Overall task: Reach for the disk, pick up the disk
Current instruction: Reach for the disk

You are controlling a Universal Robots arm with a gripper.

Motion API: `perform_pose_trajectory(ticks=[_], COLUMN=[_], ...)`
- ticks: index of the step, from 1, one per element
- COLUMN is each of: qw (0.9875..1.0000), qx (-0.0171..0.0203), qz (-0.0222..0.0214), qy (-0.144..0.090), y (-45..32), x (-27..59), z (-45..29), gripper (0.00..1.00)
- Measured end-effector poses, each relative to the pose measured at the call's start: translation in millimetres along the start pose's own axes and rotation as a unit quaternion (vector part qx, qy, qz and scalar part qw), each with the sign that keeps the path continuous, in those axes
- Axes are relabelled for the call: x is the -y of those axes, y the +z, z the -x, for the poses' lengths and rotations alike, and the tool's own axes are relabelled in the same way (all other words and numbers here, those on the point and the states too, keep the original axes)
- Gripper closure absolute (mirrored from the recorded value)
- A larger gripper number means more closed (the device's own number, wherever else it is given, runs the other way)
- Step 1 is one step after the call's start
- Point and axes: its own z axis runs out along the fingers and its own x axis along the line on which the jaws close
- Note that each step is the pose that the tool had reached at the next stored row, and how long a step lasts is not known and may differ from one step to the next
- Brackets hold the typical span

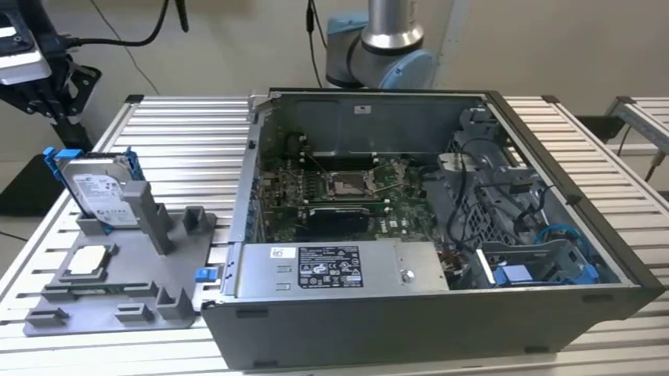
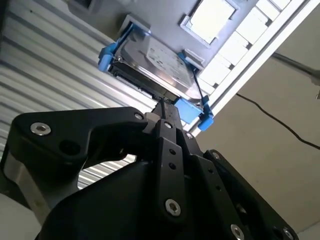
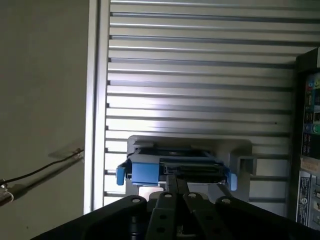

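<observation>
1. Exterior view: one disk (image 1: pixel 97 192) stands on edge in a slot of the single grey holder (image 1: pixel 136 296).
2. One CPU chip (image 1: pixel 87 261) lies flat on that holder, near the disk's slot.
3. One open computer case (image 1: pixel 418 333) sits beside the holder, on the exterior view's right.
4. In both wrist views, the one gripper (image 2: pixel 162 106) (image 3: pixel 176 184) hangs close over the holder's disk (image 2: pixel 155 60) (image 3: pixel 175 168), its fingers pressed together and pinching nothing.
</observation>
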Motion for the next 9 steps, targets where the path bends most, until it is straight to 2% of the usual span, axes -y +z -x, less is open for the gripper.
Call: perform_pose_trajectory(ticks=[4,9], qw=[1.0000,1.0000], qx=[0.0001,0.0001], qz=[0.0000,0.0000], qy=[0.000,0.000], y=[0.2,0.1], x=[-0.3,0.6], z=[-9.4,-11.2], gripper=[1.00,1.00])
